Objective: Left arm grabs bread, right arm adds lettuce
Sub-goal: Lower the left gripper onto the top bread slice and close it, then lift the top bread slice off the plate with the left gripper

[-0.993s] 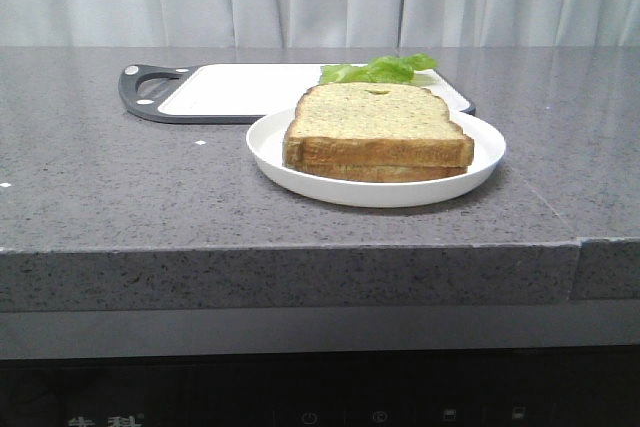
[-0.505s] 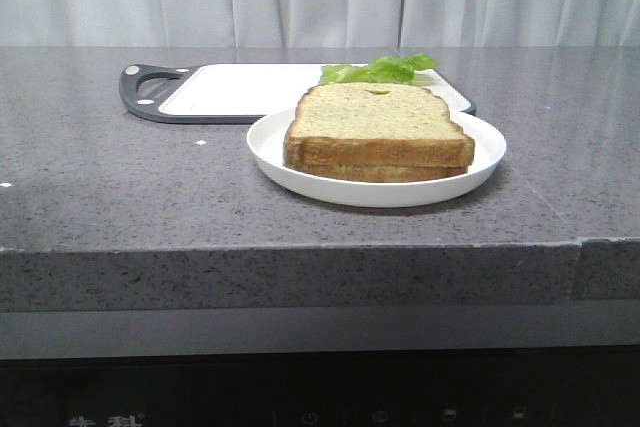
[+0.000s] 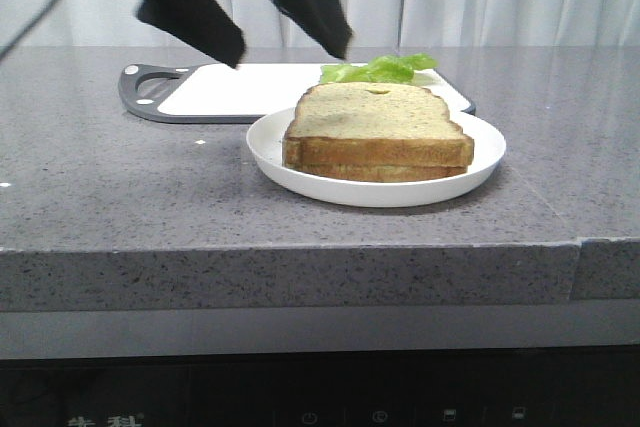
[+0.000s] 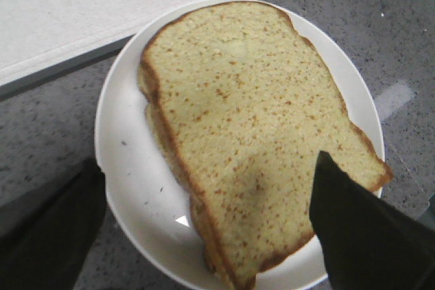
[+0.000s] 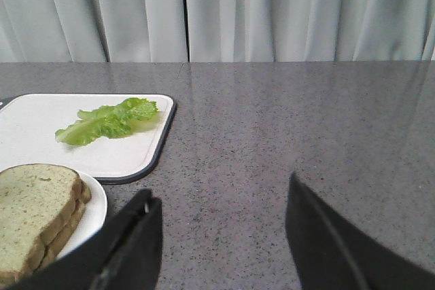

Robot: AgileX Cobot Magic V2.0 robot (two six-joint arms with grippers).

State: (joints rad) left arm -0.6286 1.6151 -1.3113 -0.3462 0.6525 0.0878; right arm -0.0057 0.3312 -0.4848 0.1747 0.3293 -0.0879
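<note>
the left arm's glossy black claw (image 3: 285,52), its pointed fingers spread wide and empty, hangs above the grey speckled stone counter (image 3: 120,197), over the square tan-brown slice of bread (image 3: 378,127) that tops a second slice on a round white plate (image 3: 270,152). the bread looks light, soft and easily crushed or torn; its darker crust edges appear the firmest place to pinch, gently, from opposite sides. the bright green ruffled lettuce leaf (image 3: 385,69) lies behind the plate on a white cutting board with a dark rim and handle (image 3: 215,92); it seems limp, thin and apt to slip. the right arm's blocky black claw (image 5: 221,236) waits parted over bare counter, well apart from the leaf. the plate rim and the lower slice crowd any low grip.
</note>
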